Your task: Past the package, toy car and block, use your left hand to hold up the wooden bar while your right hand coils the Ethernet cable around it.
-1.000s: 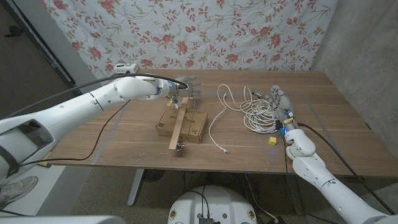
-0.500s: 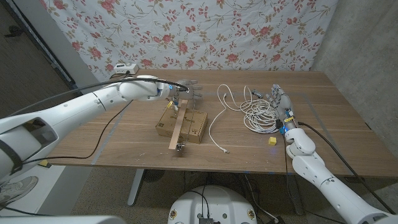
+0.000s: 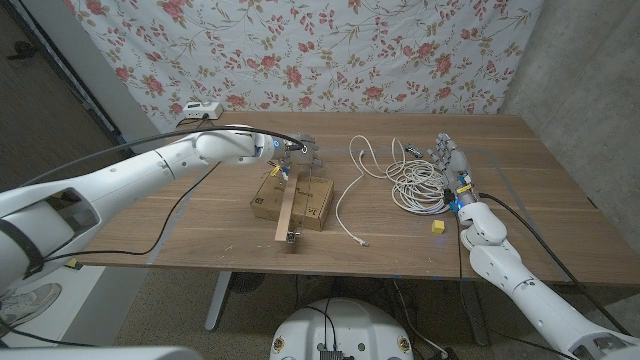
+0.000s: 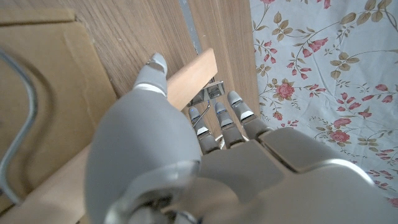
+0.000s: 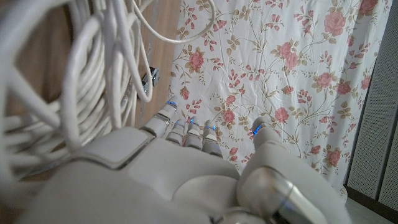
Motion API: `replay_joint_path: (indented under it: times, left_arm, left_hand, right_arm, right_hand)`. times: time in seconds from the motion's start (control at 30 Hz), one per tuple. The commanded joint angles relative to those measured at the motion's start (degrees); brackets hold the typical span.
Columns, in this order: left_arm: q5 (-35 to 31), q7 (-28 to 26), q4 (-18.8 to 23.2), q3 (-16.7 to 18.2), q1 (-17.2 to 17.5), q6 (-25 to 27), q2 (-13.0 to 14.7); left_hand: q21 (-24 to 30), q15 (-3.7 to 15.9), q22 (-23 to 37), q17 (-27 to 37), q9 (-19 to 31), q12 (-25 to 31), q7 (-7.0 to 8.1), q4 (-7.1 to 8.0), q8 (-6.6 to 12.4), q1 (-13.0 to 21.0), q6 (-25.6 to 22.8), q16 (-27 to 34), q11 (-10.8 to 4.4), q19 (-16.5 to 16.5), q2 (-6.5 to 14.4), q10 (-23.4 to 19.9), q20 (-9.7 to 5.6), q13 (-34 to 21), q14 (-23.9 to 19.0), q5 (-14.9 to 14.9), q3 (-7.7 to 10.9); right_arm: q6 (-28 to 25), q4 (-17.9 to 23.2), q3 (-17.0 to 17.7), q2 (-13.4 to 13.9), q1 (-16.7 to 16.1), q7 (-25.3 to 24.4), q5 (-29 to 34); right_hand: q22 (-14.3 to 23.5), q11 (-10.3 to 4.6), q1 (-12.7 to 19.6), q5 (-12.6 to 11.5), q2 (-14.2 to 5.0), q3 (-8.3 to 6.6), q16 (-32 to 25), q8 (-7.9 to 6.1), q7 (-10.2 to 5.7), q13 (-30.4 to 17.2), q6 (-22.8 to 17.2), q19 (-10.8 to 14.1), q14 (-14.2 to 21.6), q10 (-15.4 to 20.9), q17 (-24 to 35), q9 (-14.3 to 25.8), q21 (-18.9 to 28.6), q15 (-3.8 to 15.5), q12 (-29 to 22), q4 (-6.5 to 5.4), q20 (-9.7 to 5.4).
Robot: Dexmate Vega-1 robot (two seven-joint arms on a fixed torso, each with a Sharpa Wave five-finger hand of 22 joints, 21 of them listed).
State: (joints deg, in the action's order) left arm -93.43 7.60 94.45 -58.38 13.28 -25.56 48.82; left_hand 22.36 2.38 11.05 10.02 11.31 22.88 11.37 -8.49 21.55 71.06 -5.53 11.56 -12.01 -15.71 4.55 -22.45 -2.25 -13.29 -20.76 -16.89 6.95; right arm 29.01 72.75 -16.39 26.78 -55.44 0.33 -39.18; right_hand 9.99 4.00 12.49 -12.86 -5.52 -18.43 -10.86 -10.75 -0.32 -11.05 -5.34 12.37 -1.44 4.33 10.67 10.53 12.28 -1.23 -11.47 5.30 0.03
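Floral cloth with red roses hangs behind a brown wooden table. Near the table's middle lies a flat brown cardboard package, which serves as the landmark for the rest. A long pale wooden bar lies across the package, one end reaching past the package's near edge toward the robot and the other end past its far edge. The left hand is at that far end: in the left wrist view its fingers curl down behind the bar and the thumb comes over the bar's upper face, so the hand seems to be closing around the bar, though whether the grip is firm cannot be told. The bar's near end is raised above the table.

To the right of the package, a loose run of white Ethernet cable snakes across the table, and farther right most of the cable is a rough coil. The right hand stands at the coil's far right side, fingers upright and slightly apart, gripping nothing; in the right wrist view the cable loops lie right beside the hand.

A small yellow block sits well right of the package, nearer the robot than the coil. A small white power strip sits beyond the package to the left, by the table's far corner.
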Motion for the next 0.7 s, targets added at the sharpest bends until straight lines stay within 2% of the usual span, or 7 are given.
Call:
replay_joint_path:
  times: [0.03,0.13,0.3,0.37,0.5,0.63,0.7]
  left_arm:
    - [1.5,-4.5,-2.3,-0.7,0.6,2.1,-0.5]
    - [1.7,-5.5,-2.8,-0.7,0.8,3.0,-0.7]
    - [3.5,-4.6,-3.4,-0.4,0.7,3.4,-1.3]
    - [4.3,-3.9,-3.4,-0.2,0.7,3.8,-1.6]
    - [7.1,-1.1,-3.5,0.7,0.9,4.1,-2.2]
    - [8.9,0.8,-3.0,1.6,1.4,5.5,-2.6]
    - [10.7,2.1,-2.8,2.4,1.9,6.4,-3.0]
  left_hand:
    - [1.5,11.10,0.3,0.7,0.0,3.3,-0.20,-0.32,1.31,3.6,-5.0,1.3,-0.08,-2.7,2.6,-8.4,-2.43,-1.3,-8.3,2.5,1.43]
    - [3.6,11.31,0.7,1.0,-0.2,5.4,-0.57,-0.92,1.60,7.0,-8.4,1.7,-0.21,-6.0,4.0,-12.9,-3.97,-2.6,-14.1,4.0,3.32]
    - [7.7,11.31,1.9,1.6,-0.1,8.3,-2.61,0.37,1.81,11.4,-13.7,2.9,0.00,-8.6,7.5,-18.2,-4.27,-4.8,-22.9,5.3,9.46]
    - [10.0,11.22,2.9,1.8,0.2,8.8,-3.83,2.37,1.93,11.6,-15.5,3.2,0.15,-9.3,7.7,-18.9,-3.63,-5.6,-25.7,5.0,12.81]
    - [16.0,10.87,4.9,1.9,0.8,9.1,-6.74,9.46,1.54,8.0,-17.7,3.7,0.29,-11.8,7.6,-19.2,-3.08,-7.2,-31.9,3.6,18.46]
    - [19.3,10.66,5.6,2.6,1.1,9.6,-8.40,13.76,1.78,4.7,-20.2,4.5,0.14,-13.1,7.4,-19.9,-2.76,-8.1,-35.9,2.4,20.11]
    - [22.1,10.52,5.9,3.5,1.4,11.4,-9.82,17.95,2.23,0.4,-23.6,5.2,0.04,-13.9,7.0,-22.7,-2.28,-9.5,-39.4,0.5,20.72]
  right_arm:
    - [-0.4,-1.8,-0.4,0.3,1.6,0.8,0.5]
    - [-0.4,-2.0,-0.5,0.4,1.9,0.8,0.6]
    - [-0.5,-2.4,-0.6,0.5,2.3,0.9,0.9]
    - [-0.4,-2.7,-0.7,0.5,2.5,0.9,1.0]
    - [-0.2,-3.2,-0.7,0.4,2.8,1.3,0.9]
    - [0.1,-3.6,-0.7,0.3,3.0,1.5,0.8]
    - [0.2,-3.7,-0.7,0.3,3.1,1.6,0.8]
  right_hand:
    - [0.3,-0.05,-0.3,0.0,-0.06,-0.02,-0.4,-0.32,-0.02,-0.2,-0.4,0.5,0.3,0.4,0.0,0.1,-0.1,0.07,-0.3,-0.01,0.22]
    - [0.3,-0.03,-0.3,0.0,-0.04,-0.02,-0.4,-0.33,-0.10,-0.2,-0.4,0.5,0.4,0.4,0.0,0.1,-0.1,0.00,-0.3,0.01,0.34]
    - [0.3,0.04,-0.3,0.0,-0.02,-0.01,-0.5,-0.35,-0.26,-0.2,-0.5,0.7,0.6,0.5,0.0,0.1,-0.1,0.00,-0.3,0.02,0.50]
    - [0.3,0.09,-0.3,0.0,-0.02,-0.01,-0.5,-0.39,-0.34,-0.2,-0.6,0.7,0.7,0.5,0.0,0.1,-0.1,-0.02,-0.3,0.02,0.52]
    - [0.3,-0.01,-0.4,0.0,-0.02,-0.01,-0.5,-0.40,-0.42,-0.2,-0.7,0.7,0.7,0.5,0.0,0.1,-0.1,-0.02,-0.3,0.02,0.52]
    - [0.2,0.13,-0.4,0.0,0.00,0.00,-0.4,-0.38,-0.40,-0.2,-0.7,0.8,0.8,0.5,0.0,0.1,-0.1,-0.03,-0.3,0.03,0.53]
    - [0.2,0.11,-0.4,0.0,0.00,0.00,-0.4,-0.40,-0.40,-0.2,-0.7,0.8,0.7,0.6,0.0,0.2,-0.1,-0.03,-0.3,0.02,0.49]
